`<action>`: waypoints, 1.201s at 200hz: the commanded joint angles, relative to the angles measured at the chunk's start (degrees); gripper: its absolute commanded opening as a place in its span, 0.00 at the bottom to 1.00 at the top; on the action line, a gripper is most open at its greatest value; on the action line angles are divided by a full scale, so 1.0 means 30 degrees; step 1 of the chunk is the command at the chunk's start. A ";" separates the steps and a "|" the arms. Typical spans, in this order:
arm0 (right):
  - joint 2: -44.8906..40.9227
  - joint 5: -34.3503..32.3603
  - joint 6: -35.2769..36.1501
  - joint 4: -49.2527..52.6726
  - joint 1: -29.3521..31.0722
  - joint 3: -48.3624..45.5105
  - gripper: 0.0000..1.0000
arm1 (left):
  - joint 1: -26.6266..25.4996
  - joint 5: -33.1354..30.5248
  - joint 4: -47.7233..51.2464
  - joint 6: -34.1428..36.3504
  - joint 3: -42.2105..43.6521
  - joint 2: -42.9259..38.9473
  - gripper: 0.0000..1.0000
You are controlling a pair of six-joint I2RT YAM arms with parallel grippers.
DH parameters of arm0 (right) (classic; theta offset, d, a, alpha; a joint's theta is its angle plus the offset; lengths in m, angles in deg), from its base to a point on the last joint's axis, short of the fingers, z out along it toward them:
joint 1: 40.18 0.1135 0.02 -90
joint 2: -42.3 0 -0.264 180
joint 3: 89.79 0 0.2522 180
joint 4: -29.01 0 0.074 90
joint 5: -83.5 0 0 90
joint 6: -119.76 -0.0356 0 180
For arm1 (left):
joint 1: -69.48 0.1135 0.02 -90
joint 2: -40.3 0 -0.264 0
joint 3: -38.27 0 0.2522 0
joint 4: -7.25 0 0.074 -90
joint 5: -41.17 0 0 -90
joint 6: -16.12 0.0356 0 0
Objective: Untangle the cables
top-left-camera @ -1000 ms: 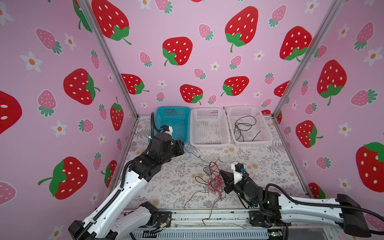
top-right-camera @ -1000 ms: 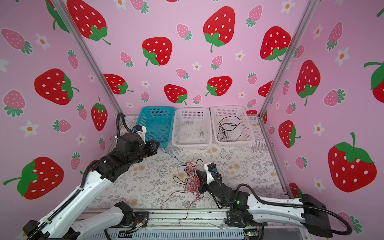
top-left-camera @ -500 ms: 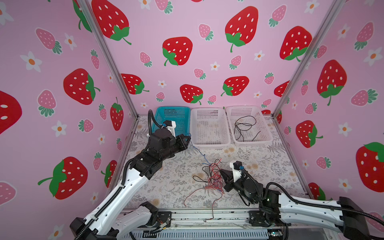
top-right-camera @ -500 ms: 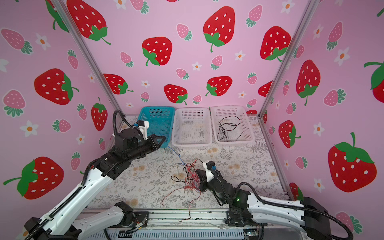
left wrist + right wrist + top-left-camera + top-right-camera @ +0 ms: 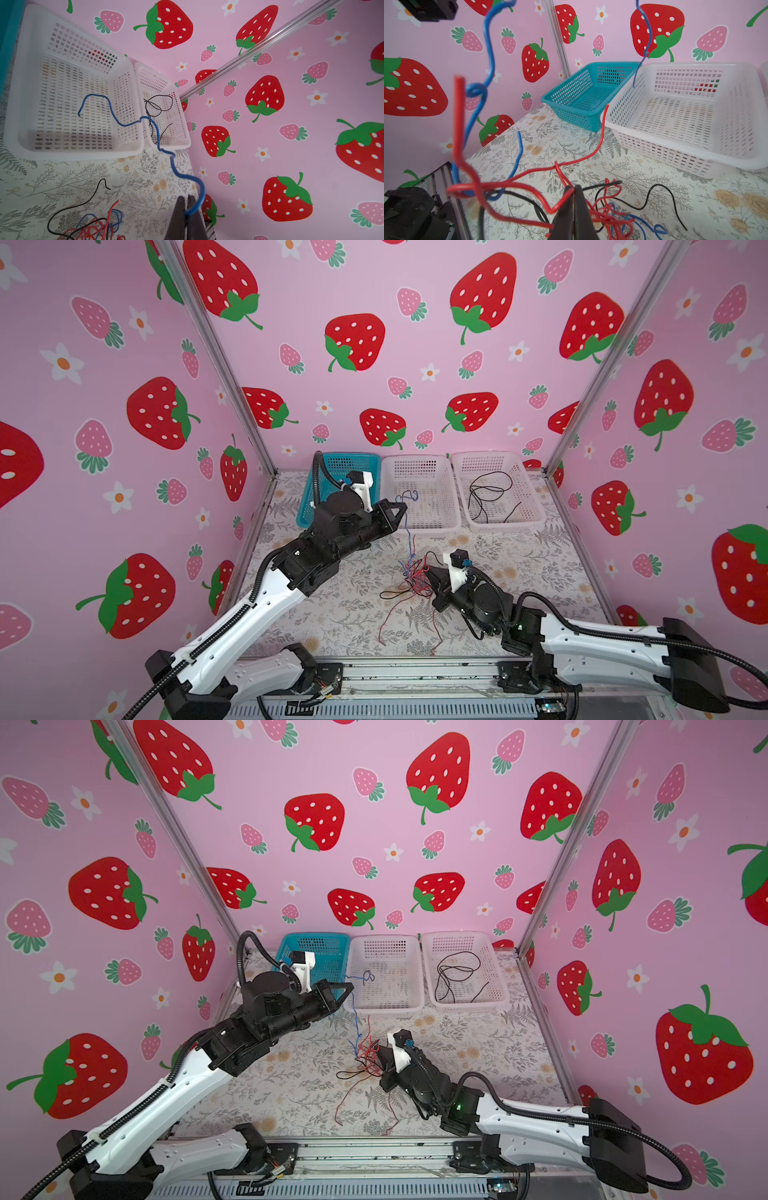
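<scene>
Near the middle basket [image 5: 419,527] rim, left hand [image 5: 402,509] clamping blue cable [image 5: 172,160], right hand [image 5: 573,188] clamping red cable [image 5: 517,185]

Scene brightly, evenly lit; diffuse light, source not seen. Only soft, faint shadows cast under arms on table [image 5: 332,614]. Pale sheen noted along metal corner post [image 5: 249,53]. Straight edges bent by wide-angle distortion toward borders of both top views. In right wrist view, near red cable [image 5: 457,116] and blue cable [image 5: 489,52] rendered blurred; background kept sharp.
</scene>
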 commanded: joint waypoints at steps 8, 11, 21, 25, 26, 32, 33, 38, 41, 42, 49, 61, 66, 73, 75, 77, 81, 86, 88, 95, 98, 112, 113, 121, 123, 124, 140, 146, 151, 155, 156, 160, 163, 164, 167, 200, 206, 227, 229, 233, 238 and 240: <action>-0.0261 -0.0077 0.0129 -0.1471 0.0165 -0.0291 0.00 | -0.0197 0.0870 -0.1684 -0.1906 -0.0329 0.0273 0.00; -0.0339 0.0021 0.0156 -0.1609 0.0165 -0.0375 0.00 | -0.0223 0.1000 -0.1786 -0.2091 -0.0251 0.0303 0.00; -0.0544 0.0439 0.0295 -0.1982 0.0163 -0.0546 0.00 | -0.0443 0.1071 -0.2070 -0.2674 0.0028 0.0285 0.00; -0.0629 0.0601 0.0323 -0.2058 0.0165 -0.0581 0.00 | -0.0599 0.0944 -0.2038 -0.2731 0.0088 0.0251 0.00; -0.0632 0.0647 0.0336 -0.2078 0.0165 -0.0605 0.00 | -0.0634 0.0906 -0.2030 -0.2734 0.0094 0.0250 0.00; -0.0874 0.0703 0.0453 -0.2176 0.0192 -0.0665 0.00 | -0.0845 0.0645 -0.1847 -0.2659 0.0132 0.0142 0.00; -0.0930 0.0712 0.0459 -0.2181 0.0193 -0.0691 0.00 | -0.0860 0.0610 -0.1818 -0.2654 0.0145 0.0137 0.00; -0.1248 0.0683 0.0487 -0.2254 0.0203 -0.0870 0.00 | -0.0936 0.0522 -0.1811 -0.2724 0.0298 0.0030 0.00; -0.1491 0.0691 0.0494 -0.2399 0.0199 -0.1034 0.00 | -0.0930 0.0568 -0.1839 -0.2831 0.0403 -0.0068 0.00; -0.1561 0.0692 0.0494 -0.2454 0.0211 -0.1081 0.00 | -0.0932 0.0586 -0.1872 -0.2857 0.0442 -0.0100 0.00; -0.2507 0.0746 0.0588 -0.3036 0.0218 -0.1747 0.00 | -0.0883 0.0689 -0.2159 -0.3053 0.0765 -0.0309 0.00; -0.4008 0.1153 0.0858 -0.4267 0.0194 -0.3140 0.00 | -0.0702 0.0178 -0.1287 -0.2612 0.0734 -0.0865 0.00; -0.4622 0.1127 0.0953 -0.4500 0.0194 -0.3678 0.00 | -0.0655 -0.0359 -0.0864 -0.2306 0.0690 -0.1157 0.00; -0.5478 0.0823 0.0941 -0.4362 0.0201 -0.4229 0.00 | -0.0470 -0.0772 -0.0304 -0.1965 0.0735 -0.1639 0.00; -0.5742 0.0732 0.0921 -0.4209 0.0211 -0.4350 0.00 | -0.0349 -0.0795 -0.0252 -0.1929 0.0800 -0.1769 0.00; -0.5969 0.0651 0.0894 -0.4054 0.0198 -0.4453 0.00 | -0.0231 -0.0764 -0.0218 -0.1905 0.0817 -0.1867 0.00; -0.6423 0.0422 0.0851 -0.3705 0.0169 -0.4665 0.00 | -0.0003 -0.0578 -0.0199 -0.1936 0.0884 -0.2074 0.00; -0.6986 0.0171 0.0797 -0.3333 0.0138 -0.4939 0.00 | 0.0429 -0.0157 -0.0204 -0.1958 0.0962 -0.2250 0.00; -0.7254 0.0034 0.0746 -0.3190 0.0114 -0.5069 0.00 | 0.0601 0.0018 -0.0191 -0.1986 0.0982 -0.2280 0.00; -0.8039 -0.0252 0.0468 -0.2834 -0.0015 -0.5492 0.00 | 0.1096 0.0616 -0.0206 -0.2033 0.1058 -0.2400 0.00; -0.8427 -0.0309 0.0312 -0.2695 -0.0085 -0.5709 0.00 | 0.1316 0.0858 -0.0158 -0.2059 0.1065 -0.2434 0.00; -0.9972 -0.0569 -0.0460 -0.1387 -0.0563 -0.6207 0.00 | 0.2143 0.1758 0.0161 -0.2107 0.1161 -0.2675 0.00; -1.0064 -0.0612 -0.0495 -0.1245 -0.0595 -0.6202 0.00 | 0.2216 0.1811 0.0212 -0.2100 0.1172 -0.2707 0.00; -1.0928 -0.1000 -0.0722 0.0129 -0.0804 -0.6151 0.00 | 0.2739 0.2165 0.0484 -0.2036 0.1157 -0.2895 0.00; -1.1118 -0.1115 -0.0783 0.0385 -0.0854 -0.6163 0.00 | 0.2900 0.2254 0.0596 -0.2034 0.1162 -0.2932 0.00; -1.1208 -0.1193 -0.0804 0.0565 -0.0872 -0.6165 0.00 | 0.2975 0.2308 0.0635 -0.2034 0.1158 -0.2968 0.00; -1.3135 -0.2573 -0.1670 0.3259 -0.1249 -0.6304 0.00 | 0.4235 0.3068 0.1140 -0.2034 0.1117 -0.3548 0.00; -1.3824 -0.2930 -0.1975 0.4200 -0.1443 -0.6331 0.00 | 0.4654 0.3249 0.1387 -0.2007 0.1063 -0.3732 0.00; -1.4302 -0.3211 -0.2317 0.4975 -0.1636 -0.6342 0.00 | 0.4954 0.3409 0.1551 -0.1964 0.0981 -0.3897 0.00; -1.4680 -0.3392 -0.2585 0.5584 -0.1797 -0.6321 0.00 | 0.5156 0.3526 0.1718 -0.1922 0.0926 -0.3993 0.00; -1.4762 -0.3444 -0.2656 0.5757 -0.1841 -0.6332 0.00 | 0.5232 0.3559 0.1752 -0.1919 0.0908 -0.4011 0.00; -1.5091 -0.3531 -0.2947 0.6230 -0.1995 -0.6339 0.00 | 0.5467 0.3638 0.1898 -0.1917 0.0817 -0.4095 0.00; -1.5336 -0.3589 -0.3165 0.6586 -0.2127 -0.6379 0.00 | 0.5579 0.3693 0.1965 -0.1917 0.0804 -0.4143 0.00; -1.5412 -0.3587 -0.3240 0.6668 -0.2167 -0.6390 0.00 | 0.5633 0.3716 0.1978 -0.1917 0.0804 -0.4174 0.00; -1.5614 -0.3560 -0.3436 0.6915 -0.2254 -0.6448 0.00 | 0.5750 0.3776 0.1975 -0.1939 0.0803 -0.4215 0.00; -1.5336 -0.2198 -0.4598 0.6699 -0.2823 -0.7175 0.00 | 0.6054 0.4513 0.1079 -0.2477 0.0879 -0.4026 0.00; -1.4858 -0.1982 -0.4659 0.6413 -0.2848 -0.7220 0.00 | 0.6046 0.4677 0.0773 -0.2622 0.0945 -0.3940 0.00; -1.3394 -0.1057 -0.4479 0.5856 -0.2849 -0.6937 0.00 | 0.6060 0.4733 0.0517 -0.2640 0.0767 -0.3863 0.00; -1.3339 -0.1071 -0.4521 0.5882 -0.2852 -0.6931 0.00 | 0.6066 0.4683 0.0546 -0.2574 0.0713 -0.3892 0.00; -1.3222 -0.1163 -0.4589 0.5925 -0.2853 -0.6914 0.00 | 0.6083 0.4537 0.0700 -0.2412 0.0572 -0.3949 0.00; -1.3093 -0.1335 -0.4729 0.5957 -0.2853 -0.6969 0.00 | 0.6066 0.4398 0.0841 -0.2222 0.0368 -0.4001 0.00; -1.3029 -0.1411 -0.4781 0.5958 -0.2875 -0.7019 0.00 | 0.6068 0.4380 0.0861 -0.2147 0.0298 -0.4000 0.00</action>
